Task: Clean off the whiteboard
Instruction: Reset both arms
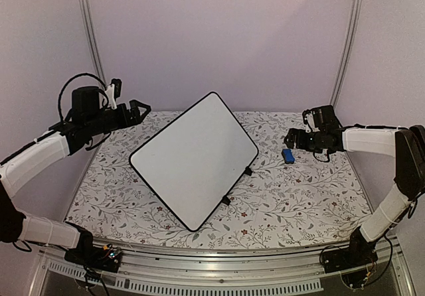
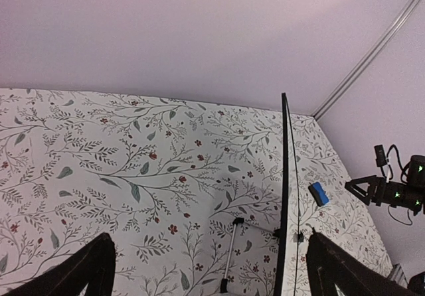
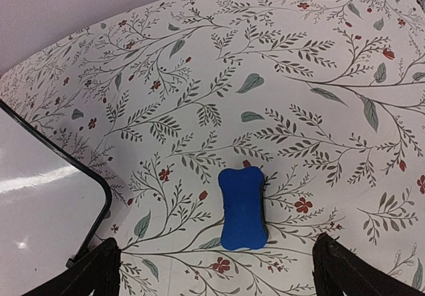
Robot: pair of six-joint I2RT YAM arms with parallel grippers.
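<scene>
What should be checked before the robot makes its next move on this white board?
1. Right claw open and empty: ok.
2. Left claw open and empty: ok.
3. Blue eraser lies free on the flowered table cover, just ahead of the right claw: ok.
4. Nothing between right claw and eraser: ok.
5. Whiteboard face shows writing to wipe: not ok, it looks blank.
6. Whiteboard propped steadily: cannot tell.
</scene>
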